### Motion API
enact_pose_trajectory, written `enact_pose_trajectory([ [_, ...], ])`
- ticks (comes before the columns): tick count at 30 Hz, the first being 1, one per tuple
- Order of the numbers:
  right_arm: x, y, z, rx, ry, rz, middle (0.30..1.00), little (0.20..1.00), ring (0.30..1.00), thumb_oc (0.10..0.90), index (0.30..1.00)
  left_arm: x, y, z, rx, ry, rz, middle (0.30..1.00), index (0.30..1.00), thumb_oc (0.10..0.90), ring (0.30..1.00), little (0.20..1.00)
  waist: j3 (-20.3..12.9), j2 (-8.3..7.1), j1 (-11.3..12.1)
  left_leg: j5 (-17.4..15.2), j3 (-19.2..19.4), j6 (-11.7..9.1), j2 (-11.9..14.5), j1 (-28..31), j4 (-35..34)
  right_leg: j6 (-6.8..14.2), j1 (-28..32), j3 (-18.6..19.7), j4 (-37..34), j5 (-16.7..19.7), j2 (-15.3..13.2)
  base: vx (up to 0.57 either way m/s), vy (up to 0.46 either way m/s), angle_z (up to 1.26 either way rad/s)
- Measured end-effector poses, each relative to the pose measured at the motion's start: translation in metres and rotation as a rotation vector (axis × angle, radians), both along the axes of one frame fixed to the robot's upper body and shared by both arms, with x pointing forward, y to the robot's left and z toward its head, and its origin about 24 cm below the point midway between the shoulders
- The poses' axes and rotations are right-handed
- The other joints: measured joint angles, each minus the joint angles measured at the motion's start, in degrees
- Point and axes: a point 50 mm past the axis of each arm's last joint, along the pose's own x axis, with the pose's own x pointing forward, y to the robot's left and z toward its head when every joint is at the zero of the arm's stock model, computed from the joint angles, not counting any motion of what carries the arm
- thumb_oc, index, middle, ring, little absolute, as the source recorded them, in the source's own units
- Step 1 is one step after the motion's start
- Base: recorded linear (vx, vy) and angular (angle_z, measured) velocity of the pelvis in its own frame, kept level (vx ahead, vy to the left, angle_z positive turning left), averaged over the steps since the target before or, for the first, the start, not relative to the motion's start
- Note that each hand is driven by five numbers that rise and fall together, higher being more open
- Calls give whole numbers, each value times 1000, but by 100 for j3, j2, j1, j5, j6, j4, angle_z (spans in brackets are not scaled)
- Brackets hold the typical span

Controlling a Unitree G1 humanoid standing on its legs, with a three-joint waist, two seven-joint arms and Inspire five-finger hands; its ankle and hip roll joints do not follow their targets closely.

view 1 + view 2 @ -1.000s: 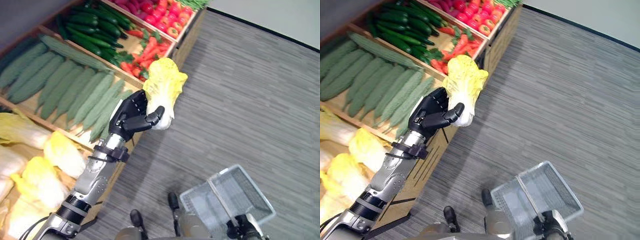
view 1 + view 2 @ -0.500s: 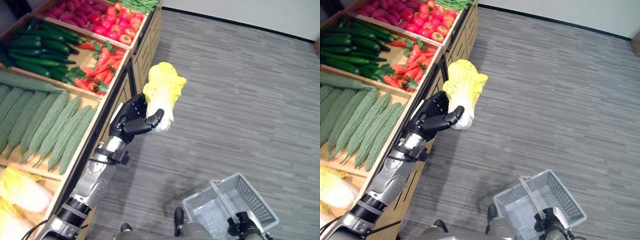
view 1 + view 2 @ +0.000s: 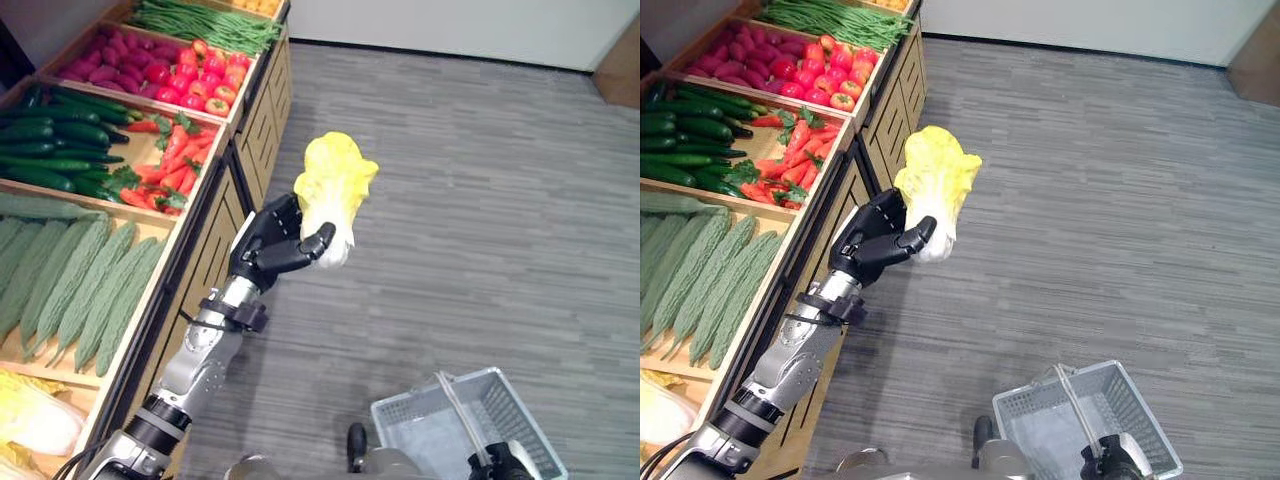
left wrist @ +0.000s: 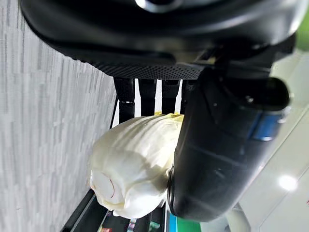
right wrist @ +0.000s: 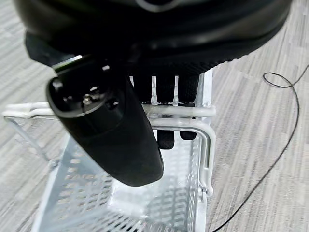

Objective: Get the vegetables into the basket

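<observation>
My left hand is curled round the white base of a yellow napa cabbage and holds it upright in the air over the grey floor, just off the front of the produce shelf. In the left wrist view the cabbage sits between the thumb and the fingers. A pale grey plastic basket hangs low at the bottom right, with nothing in it. My right hand is curled round its handle, and shows at the basket's near end.
A wooden produce shelf runs along the left, with bins of bitter gourds, cucumbers, carrots, tomatoes, green beans and more napa cabbages. Grey floor spreads out to the right.
The camera has swung, so the shelf slides left and more floor shows. My left hand still holds the cabbage in the same grip, and the basket stays in my right hand.
</observation>
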Motion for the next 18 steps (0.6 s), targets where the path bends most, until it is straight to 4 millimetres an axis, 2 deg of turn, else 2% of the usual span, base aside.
enact_pose_trajectory([
  [1,1,-3,2,-7,-5,3,300,300,300,400,300,0,-1,0,-1,0,-3,300,300,400,300,300,-2,110,4,131,159,102,48,-12,-5,70,7,37,19,-37,103,59,100,-37],
  [2,0,-5,3,-14,-9,5,300,300,300,400,300,0,-2,1,-2,-7,-14,300,300,400,300,300,-2,220,-21,82,358,141,102,14,-29,99,-57,82,37,-68,202,96,203,-28],
  [3,0,-4,2,-11,-5,3,300,300,300,400,300,1,-3,3,-3,-14,-20,300,300,400,300,300,-14,239,-45,34,412,111,67,47,-168,96,-113,110,70,-127,160,64,148,-25],
  [6,1,-1,1,-2,-15,6,300,300,300,400,300,1,-1,2,12,-8,-19,300,300,400,300,300,60,114,-5,60,661,249,-163,140,-359,322,-253,310,190,-27,-39,42,130,-30],
  [7,2,0,1,0,-20,8,300,300,300,400,300,1,1,2,24,-6,-18,300,300,400,300,300,71,80,-25,50,716,279,-258,169,-369,339,-251,368,169,11,-103,24,112,-32],
  [10,4,0,1,0,-25,10,300,300,300,400,300,1,7,3,46,-10,-7,300,300,400,300,300,76,61,-3,1,913,390,-436,285,-441,451,-231,559,83,95,-237,17,84,-27],
  [13,11,6,1,16,-52,22,300,300,300,400,300,2,10,4,42,-8,-2,300,300,400,300,300,59,16,5,-36,1051,457,-536,373,-478,514,-76,618,-222,240,-323,27,77,-17],
  [18,29,6,6,15,-110,33,300,300,300,400,300,2,10,4,36,-7,-5,300,300,400,300,300,54,5,0,-44,1084,463,-531,555,-481,514,171,631,-392,259,-320,18,37,-6],
])
